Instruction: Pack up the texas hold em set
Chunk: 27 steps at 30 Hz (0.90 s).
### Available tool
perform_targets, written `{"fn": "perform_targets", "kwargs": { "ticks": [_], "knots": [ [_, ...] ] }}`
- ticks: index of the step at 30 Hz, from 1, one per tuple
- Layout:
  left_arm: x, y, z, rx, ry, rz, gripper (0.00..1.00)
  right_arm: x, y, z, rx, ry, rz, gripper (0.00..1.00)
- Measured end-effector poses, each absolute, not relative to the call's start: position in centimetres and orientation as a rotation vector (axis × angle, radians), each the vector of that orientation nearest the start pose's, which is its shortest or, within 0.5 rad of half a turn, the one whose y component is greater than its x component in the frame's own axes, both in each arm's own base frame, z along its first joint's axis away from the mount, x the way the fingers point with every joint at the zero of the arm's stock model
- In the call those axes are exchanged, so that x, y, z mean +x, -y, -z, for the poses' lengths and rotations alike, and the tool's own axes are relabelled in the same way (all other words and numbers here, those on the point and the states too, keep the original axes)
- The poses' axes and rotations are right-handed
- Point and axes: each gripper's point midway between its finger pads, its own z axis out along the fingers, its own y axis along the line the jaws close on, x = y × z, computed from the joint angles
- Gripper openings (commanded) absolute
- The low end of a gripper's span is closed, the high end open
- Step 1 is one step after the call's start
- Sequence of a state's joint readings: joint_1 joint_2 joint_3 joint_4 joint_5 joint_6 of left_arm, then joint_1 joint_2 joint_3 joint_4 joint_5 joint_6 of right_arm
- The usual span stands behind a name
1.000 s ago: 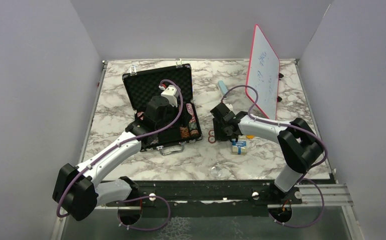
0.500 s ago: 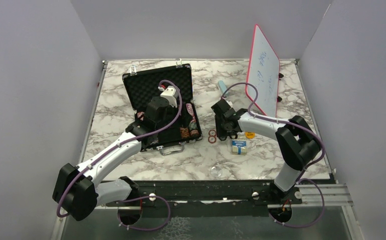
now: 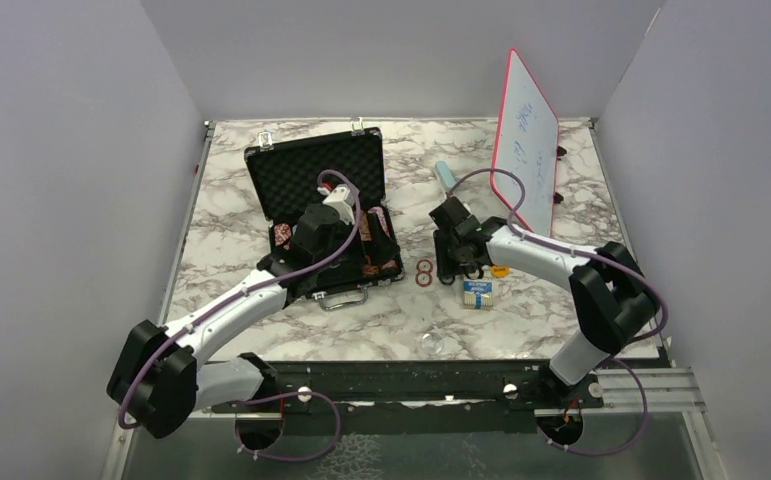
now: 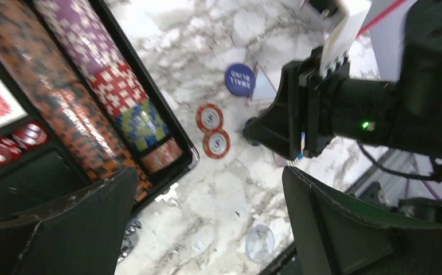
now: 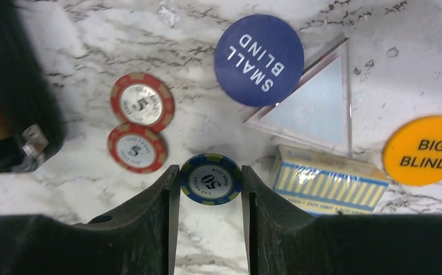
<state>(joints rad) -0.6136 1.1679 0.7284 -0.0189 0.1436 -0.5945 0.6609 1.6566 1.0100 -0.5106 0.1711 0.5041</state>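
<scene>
Black case (image 3: 311, 175): from above, open on the marble bench (image 3: 401, 320), left of centre.
Left end effector (image 4: 210, 172): wrist view, released, spread wide, holding nothing.
Right end effector (image 5: 208, 170): wrist view, grasping a blue chip (image 5: 210, 180) on the bench, near two red chips (image 5: 142, 103).

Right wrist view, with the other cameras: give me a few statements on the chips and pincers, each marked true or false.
1. The right pincer is shut on a blue 50 chip. True.
2. Both red 5 chips sit inside the briefcase. False: they lie on the table beside it.
3. The left pincer is clamped shut. False: it stands wide open.
4. The Big Blind button is orange. True.
</scene>
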Motion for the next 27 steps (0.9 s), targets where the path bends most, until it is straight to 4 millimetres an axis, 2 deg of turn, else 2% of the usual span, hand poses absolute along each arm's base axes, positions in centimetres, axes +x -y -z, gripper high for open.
{"fn": "perform_targets", "kwargs": {
  "ticks": [5, 10, 14, 21, 27],
  "knots": [
    [25.1, 27.2, -14.3, 0.116, -2.204, 1.006, 0.85, 26.8, -21.0, -5.4, -0.127, -2.677, -0.24, 0.41],
    [22.8, 30.3, -12.9, 0.125, -2.241, 1.12, 0.67, 26.2, -22.0, -7.3, -0.08, -2.655, -0.358, 0.41],
    [21.0, 31.6, -11.6, 0.099, -2.275, 1.153, 0.59, 25.4, -22.5, -8.6, -0.031, -2.642, -0.447, 0.41],
    [20.5, 33.2, -12.5, 0.014, -2.209, 1.202, 0.54, 24.3, -23.8, -11.0, 0.063, -2.614, -0.626, 0.42],
    [20.9, 33.6, -13.3, -0.051, -2.139, 1.214, 0.41, 23.6, -25.0, -12.6, 0.121, -2.598, -0.761, 0.42]
  ]
}}
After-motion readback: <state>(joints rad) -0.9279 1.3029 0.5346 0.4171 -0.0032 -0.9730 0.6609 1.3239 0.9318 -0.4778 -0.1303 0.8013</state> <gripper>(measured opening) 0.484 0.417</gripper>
